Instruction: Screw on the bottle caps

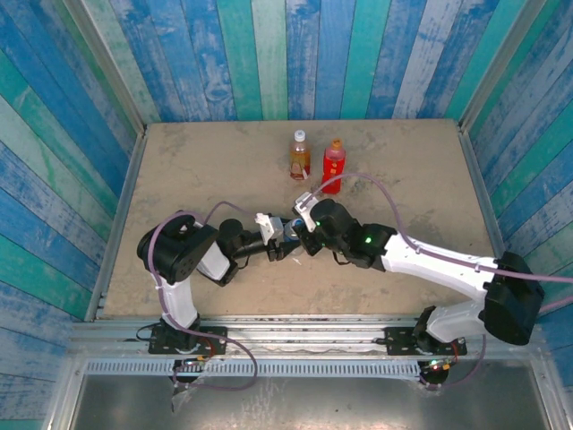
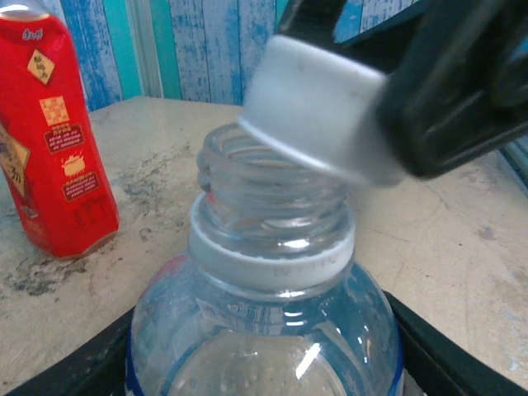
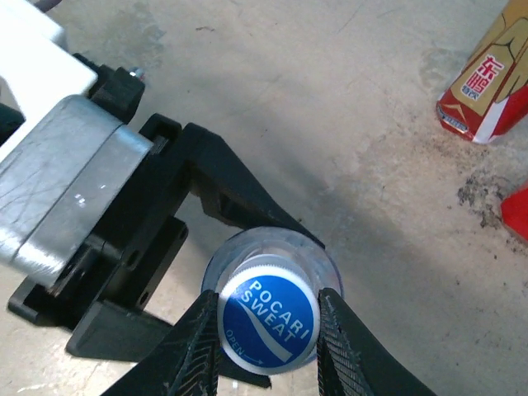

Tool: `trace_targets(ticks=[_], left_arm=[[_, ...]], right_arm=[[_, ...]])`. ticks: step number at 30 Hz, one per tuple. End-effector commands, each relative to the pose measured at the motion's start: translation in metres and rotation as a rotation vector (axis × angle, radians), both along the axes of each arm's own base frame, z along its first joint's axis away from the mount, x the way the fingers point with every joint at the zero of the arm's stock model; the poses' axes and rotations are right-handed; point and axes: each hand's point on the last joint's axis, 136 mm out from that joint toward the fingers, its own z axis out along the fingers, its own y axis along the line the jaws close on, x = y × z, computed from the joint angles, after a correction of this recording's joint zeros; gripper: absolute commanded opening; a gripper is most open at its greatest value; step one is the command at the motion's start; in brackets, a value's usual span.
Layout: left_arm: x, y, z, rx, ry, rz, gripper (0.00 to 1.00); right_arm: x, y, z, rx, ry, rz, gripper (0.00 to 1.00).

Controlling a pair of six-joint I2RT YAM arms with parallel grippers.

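Observation:
My left gripper (image 1: 283, 242) is shut on the clear bottle (image 2: 268, 330) with the blue label and holds it upright by the body. Its black fingers (image 2: 70, 371) show at the bottom corners of the left wrist view. The bottle's threaded neck (image 2: 272, 194) is open. My right gripper (image 3: 271, 330) is shut on the blue-topped cap (image 3: 271, 322), which has white sides (image 2: 318, 107). The cap hangs tilted over the neck, its low edge at the rim and not down on the threads.
The amber tea bottle (image 1: 299, 154) and the red bottle (image 1: 333, 167) stand side by side at the back of the table, just beyond the grippers, each with a cap on top. The red bottle (image 2: 49, 132) is close on the right. Blue plank walls enclose the table.

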Motion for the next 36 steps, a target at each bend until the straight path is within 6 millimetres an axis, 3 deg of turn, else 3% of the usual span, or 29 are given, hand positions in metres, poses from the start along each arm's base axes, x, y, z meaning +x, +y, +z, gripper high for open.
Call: trace_targets(ticks=[1, 6, 15, 22, 30, 36], left_arm=[[-0.013, -0.003, -0.018, 0.046, 0.065, -0.054, 0.60], [-0.014, -0.004, -0.019, 0.050, 0.067, -0.070, 0.60], [-0.013, -0.004, -0.016, 0.052, 0.065, -0.070, 0.60], [-0.013, -0.005, -0.016, 0.053, 0.068, -0.071, 0.60], [-0.012, -0.005, -0.018, 0.054, 0.072, -0.069, 0.60], [-0.011, -0.006, -0.020, 0.059, 0.085, -0.066, 0.60]], right_arm=[[0.002, 0.005, -0.007, -0.021, 0.015, 0.039, 0.29], [0.008, 0.004, -0.015, -0.042, 0.038, 0.032, 0.29], [-0.002, -0.014, -0.034, -0.166, 0.187, -0.026, 0.30], [-0.003, -0.014, -0.043, -0.131, 0.346, -0.091, 0.33], [-0.009, -0.004, -0.044, -0.051, 0.378, -0.079, 0.33], [-0.009, -0.003, -0.038, -0.037, 0.224, -0.029, 0.32]])
